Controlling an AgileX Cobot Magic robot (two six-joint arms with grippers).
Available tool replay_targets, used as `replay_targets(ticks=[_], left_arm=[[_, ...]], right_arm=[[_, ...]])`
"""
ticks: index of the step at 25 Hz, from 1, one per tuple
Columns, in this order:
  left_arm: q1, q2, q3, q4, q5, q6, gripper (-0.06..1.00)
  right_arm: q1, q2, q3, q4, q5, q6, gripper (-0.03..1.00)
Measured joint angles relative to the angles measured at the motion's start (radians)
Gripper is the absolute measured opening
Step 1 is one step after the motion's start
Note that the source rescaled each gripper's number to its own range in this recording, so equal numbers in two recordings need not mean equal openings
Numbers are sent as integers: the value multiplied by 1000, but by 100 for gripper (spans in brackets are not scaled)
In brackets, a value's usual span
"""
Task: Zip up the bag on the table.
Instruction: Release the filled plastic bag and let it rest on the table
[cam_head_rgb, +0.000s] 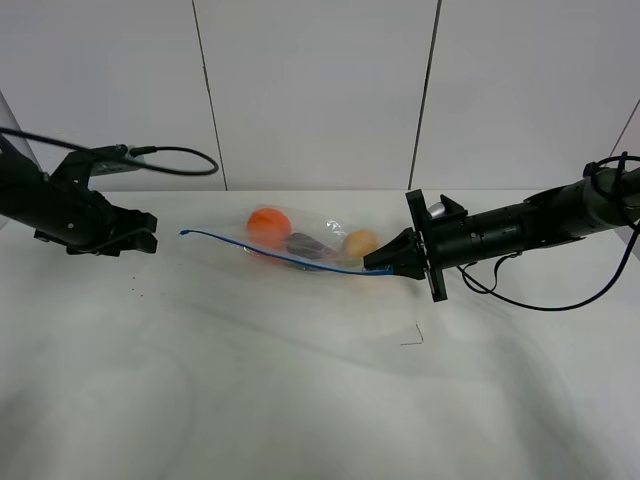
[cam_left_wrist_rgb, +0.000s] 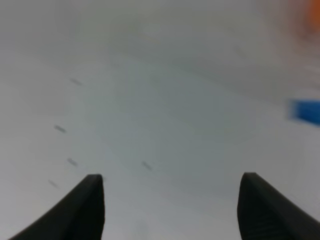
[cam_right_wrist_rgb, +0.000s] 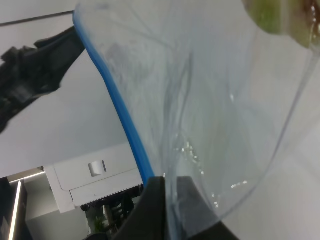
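Blue zip strip (cam_head_rgb: 270, 256) of the bag (cam_head_rgb: 310, 232) is clamped in my right fingers (cam_head_rgb: 388, 262); my left fingers (cam_left_wrist_rgb: 82, 212) stand apart above the table (cam_head_rgb: 300, 380).

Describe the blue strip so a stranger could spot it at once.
On the white table, toward the back, lies a clear plastic bag holding orange, dark and yellow produce. Along the bag's near edge runs the blue strip, its right end pinched in the right tool. It is the only blue thing there.

Clear crinkly bag (cam_head_rgb: 322, 232), blue zip strip (cam_right_wrist_rgb: 121, 112), produce inside, on white table (cam_head_rgb: 300, 400)
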Motion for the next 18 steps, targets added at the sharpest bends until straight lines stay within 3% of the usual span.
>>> replay_targets(ticks=[3,8,10,15,18], left_arm=[[0,0,-117,77,205,-112,82],[0,-4,-243,296,394,-373,82],[0,-5,-274,334,421,-400,82],[0,-5,-322,341,479,-412,83],[0,-5,-323,344,527,-413,89]], right_arm=[[0,0,0,0,0,0,0],[0,0,0,0,0,0,0],[0,0,0,0,0,0,0],[0,0,0,0,0,0,0],[0,0,0,0,0,1,0]])
